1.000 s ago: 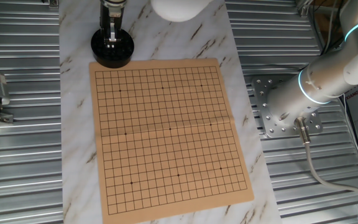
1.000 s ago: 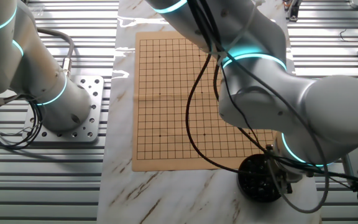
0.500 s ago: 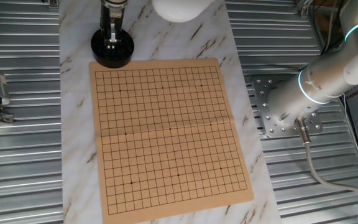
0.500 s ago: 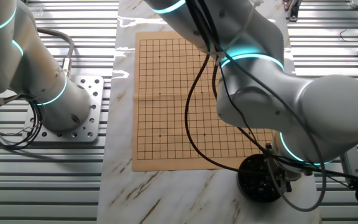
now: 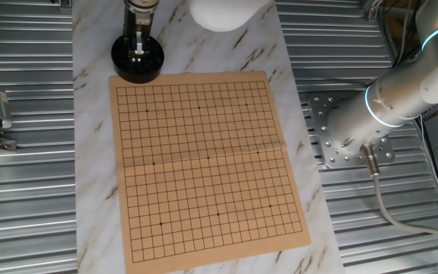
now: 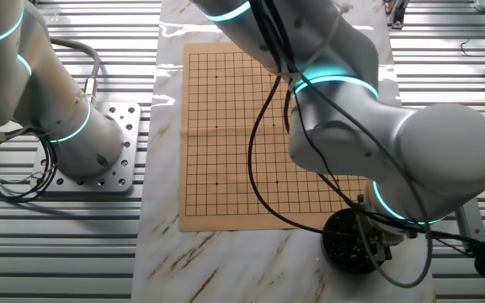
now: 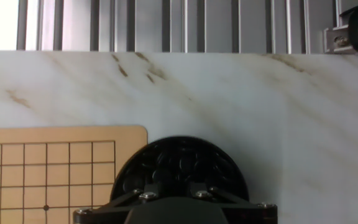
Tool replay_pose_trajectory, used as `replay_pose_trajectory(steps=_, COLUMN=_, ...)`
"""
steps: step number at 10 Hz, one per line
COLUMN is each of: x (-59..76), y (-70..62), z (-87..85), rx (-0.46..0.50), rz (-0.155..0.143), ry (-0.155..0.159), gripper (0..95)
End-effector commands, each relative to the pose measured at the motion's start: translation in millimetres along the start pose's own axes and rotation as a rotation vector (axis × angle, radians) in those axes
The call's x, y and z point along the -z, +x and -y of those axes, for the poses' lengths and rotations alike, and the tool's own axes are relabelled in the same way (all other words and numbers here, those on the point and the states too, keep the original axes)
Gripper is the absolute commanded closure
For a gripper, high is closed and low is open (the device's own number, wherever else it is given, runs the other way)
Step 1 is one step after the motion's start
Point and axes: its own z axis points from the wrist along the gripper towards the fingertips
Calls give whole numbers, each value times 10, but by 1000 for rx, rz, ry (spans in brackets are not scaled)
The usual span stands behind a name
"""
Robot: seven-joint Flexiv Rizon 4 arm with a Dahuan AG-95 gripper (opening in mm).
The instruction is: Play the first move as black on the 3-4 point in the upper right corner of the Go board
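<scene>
- Black bowl of stones has the tool still dipped inside; it has barely moved
- Tool's grip cannot be told; the Go board is bare, so no stone is played yet

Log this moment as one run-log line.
phase: picking a stone | pincer: down in black bowl, grip state unclear | Go board: no stones | black stones: in bowl

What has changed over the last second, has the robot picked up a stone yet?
Very little. The gripper is still down in the black bowl beside the Go board, and the arm above has shifted only slightly. No stone lies on the board; whether one is gripped cannot be seen.
</scene>
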Motion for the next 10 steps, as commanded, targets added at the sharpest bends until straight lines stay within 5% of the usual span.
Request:
replay_pose_trajectory(steps=1, x=-7, y=5, z=2, rx=1, rz=1, ry=-3, gripper=760)
replay_pose_trajectory(steps=10, x=-36, y=27, z=0, rx=0, rz=8, ry=-10, gripper=760)
